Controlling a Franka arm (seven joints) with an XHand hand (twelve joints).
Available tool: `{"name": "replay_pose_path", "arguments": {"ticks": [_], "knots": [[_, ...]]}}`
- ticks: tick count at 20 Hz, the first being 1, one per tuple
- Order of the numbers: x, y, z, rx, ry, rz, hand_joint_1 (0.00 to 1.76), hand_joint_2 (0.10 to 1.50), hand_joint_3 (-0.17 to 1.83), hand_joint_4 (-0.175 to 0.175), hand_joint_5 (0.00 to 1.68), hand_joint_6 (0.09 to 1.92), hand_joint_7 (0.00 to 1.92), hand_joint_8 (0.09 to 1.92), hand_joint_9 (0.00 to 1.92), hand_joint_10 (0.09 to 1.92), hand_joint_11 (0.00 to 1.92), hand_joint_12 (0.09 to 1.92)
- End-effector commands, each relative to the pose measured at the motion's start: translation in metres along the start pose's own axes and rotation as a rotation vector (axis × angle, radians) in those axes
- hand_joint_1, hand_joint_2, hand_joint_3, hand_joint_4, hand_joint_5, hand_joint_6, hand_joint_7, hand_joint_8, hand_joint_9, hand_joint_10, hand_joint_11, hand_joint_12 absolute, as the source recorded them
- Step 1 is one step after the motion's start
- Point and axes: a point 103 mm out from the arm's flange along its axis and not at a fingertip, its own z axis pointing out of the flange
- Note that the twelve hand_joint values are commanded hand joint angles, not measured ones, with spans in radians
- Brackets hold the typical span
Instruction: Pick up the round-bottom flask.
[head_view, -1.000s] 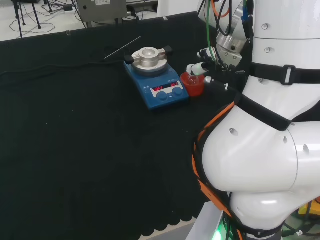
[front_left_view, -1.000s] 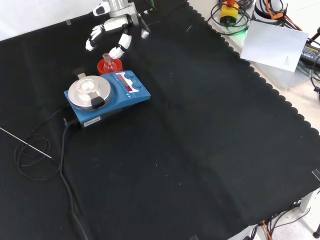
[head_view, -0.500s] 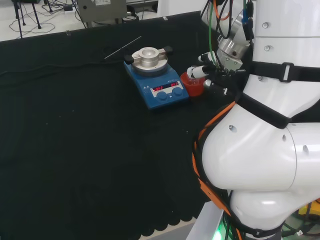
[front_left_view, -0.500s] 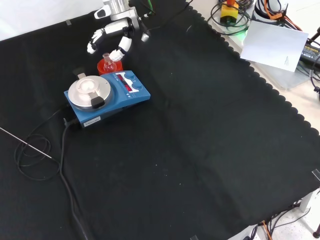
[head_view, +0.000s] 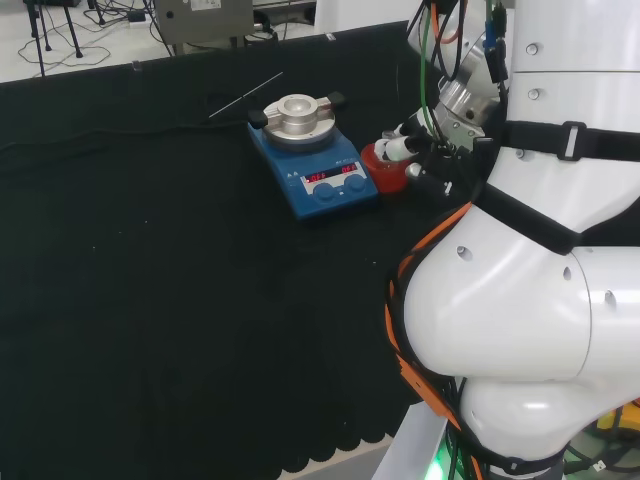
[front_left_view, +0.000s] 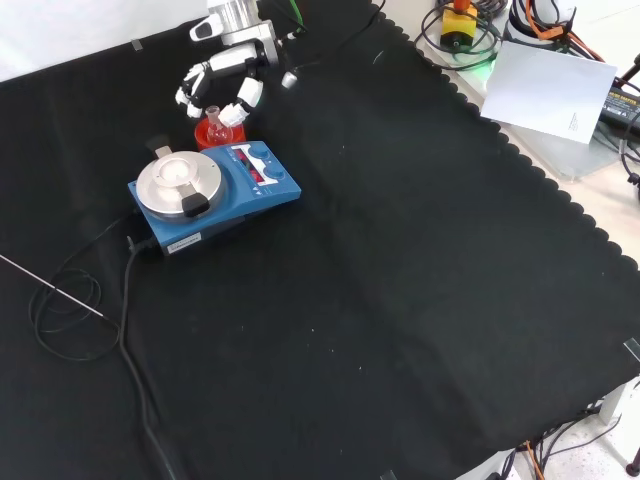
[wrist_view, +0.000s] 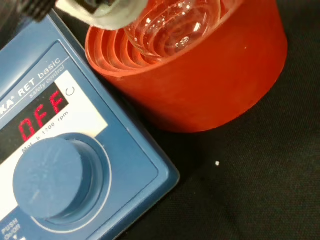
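Moved since a second ago: hand (front_left_view: 222, 80), lowered from above the flask to the level of its neck, fingers now drawn in on either side of it.

Hand: black and white, fingers (head_view: 398, 148) partly curled about the neck of the round-bottom flask (front_left_view: 212, 124); whether they touch the glass cannot be told. One pale fingertip (wrist_view: 107, 15) lies over the stand's rim in the wrist view.

Round-bottom flask: clear glass, upright, bulb (wrist_view: 175, 25) seated in the red ribbed stand (wrist_view: 200, 75). Not lifted.

Red ribbed stand: on the black cloth (front_left_view: 400, 280), just beside the blue stirrer plate (front_left_view: 215, 187), to its right in the head view.

Blue stirrer plate: round metal top (front_left_view: 177, 181), red display, blue knob (wrist_view: 47, 177), black cable (front_left_view: 125, 330) trailing across the cloth.
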Motion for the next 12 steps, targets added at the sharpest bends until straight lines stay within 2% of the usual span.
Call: {"name": "replay_pose_path", "arguments": {"ticks": [1, 5, 12], "knots": [[-0.0011, 0.0028, 0.0014, -0.014, 0.017, 0.004, 0.90, 0.67, 0.65, -0.081, 0.65, 0.50, 0.17, 0.62, 0.35, 0.73, 0.00, 1.27], [-0.0009, 0.0057, -0.0012, -0.042, 0.023, -0.001, 0.91, 0.66, 0.67, -0.083, 0.62, 0.61, 0.17, 0.63, 0.35, 0.73, 0.00, 1.29], [0.0020, 0.0058, -0.0017, -0.071, 0.019, -0.019, 0.92, 0.66, 0.69, -0.083, 0.61, 0.65, 0.18, 0.63, 0.36, 0.73, 0.00, 1.30]]}}
